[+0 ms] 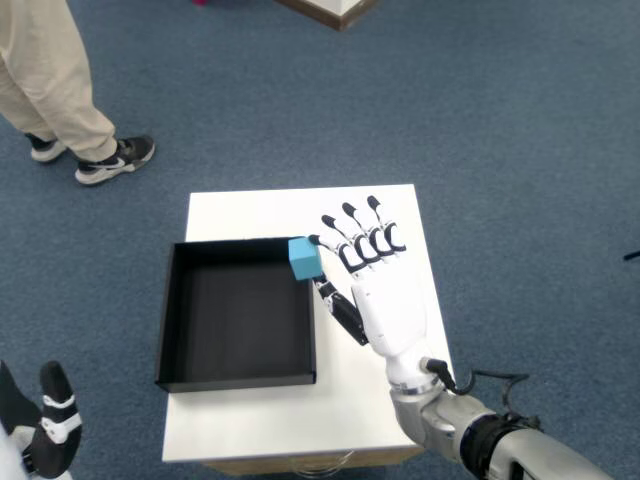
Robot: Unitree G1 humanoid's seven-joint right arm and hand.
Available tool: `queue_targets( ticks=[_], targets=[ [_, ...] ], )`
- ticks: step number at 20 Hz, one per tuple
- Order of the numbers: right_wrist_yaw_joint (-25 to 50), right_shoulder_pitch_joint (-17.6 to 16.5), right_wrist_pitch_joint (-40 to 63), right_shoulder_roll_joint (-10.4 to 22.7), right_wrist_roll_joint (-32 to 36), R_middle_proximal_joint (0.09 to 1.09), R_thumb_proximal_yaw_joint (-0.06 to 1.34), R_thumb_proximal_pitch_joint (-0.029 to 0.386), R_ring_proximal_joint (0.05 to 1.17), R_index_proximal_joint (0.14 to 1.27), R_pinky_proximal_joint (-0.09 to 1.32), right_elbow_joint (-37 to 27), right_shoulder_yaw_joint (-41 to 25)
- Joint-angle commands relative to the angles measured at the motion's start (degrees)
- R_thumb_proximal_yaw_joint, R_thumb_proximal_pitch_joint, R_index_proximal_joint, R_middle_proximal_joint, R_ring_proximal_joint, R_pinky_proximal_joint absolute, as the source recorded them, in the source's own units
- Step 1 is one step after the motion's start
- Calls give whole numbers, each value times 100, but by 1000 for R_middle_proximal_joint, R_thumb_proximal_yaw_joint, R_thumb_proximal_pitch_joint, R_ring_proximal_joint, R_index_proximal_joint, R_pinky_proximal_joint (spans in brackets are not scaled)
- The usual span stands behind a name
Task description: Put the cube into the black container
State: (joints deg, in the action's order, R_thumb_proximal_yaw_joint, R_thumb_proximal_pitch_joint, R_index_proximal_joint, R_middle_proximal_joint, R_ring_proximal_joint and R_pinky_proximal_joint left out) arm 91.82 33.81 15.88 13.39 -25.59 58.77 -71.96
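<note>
A small light-blue cube [304, 258] is pinched between the thumb and forefinger of my right hand [370, 285]. It hangs over the far right corner of the black container [170, 310], right above the rim. The container is a shallow open square tray lying on the left half of the white table [300, 212]. My other fingers are spread and point away from me. The palm side of the hand is hidden.
My left hand [45, 430] shows at the bottom left corner, off the table. A person's legs and shoes [100, 155] stand on the blue carpet at the upper left. A wooden object [330, 8] sits at the top edge.
</note>
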Motion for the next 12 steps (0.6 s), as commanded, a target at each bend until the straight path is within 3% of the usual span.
queue_targets(
  ticks=[1, 4, 12],
  targets=[
    [74, 362, -127, -56, -63, 398, 1250, 158, 287, 1090, 129, -61, 210],
    [-100, 579, -46, -267, -132, 396, 1252, 161, 285, 1089, 125, 179, 142],
    [-979, 1019, -52, -339, 129, 383, 1238, 166, 273, 1084, 119, 133, -262]
  ],
)
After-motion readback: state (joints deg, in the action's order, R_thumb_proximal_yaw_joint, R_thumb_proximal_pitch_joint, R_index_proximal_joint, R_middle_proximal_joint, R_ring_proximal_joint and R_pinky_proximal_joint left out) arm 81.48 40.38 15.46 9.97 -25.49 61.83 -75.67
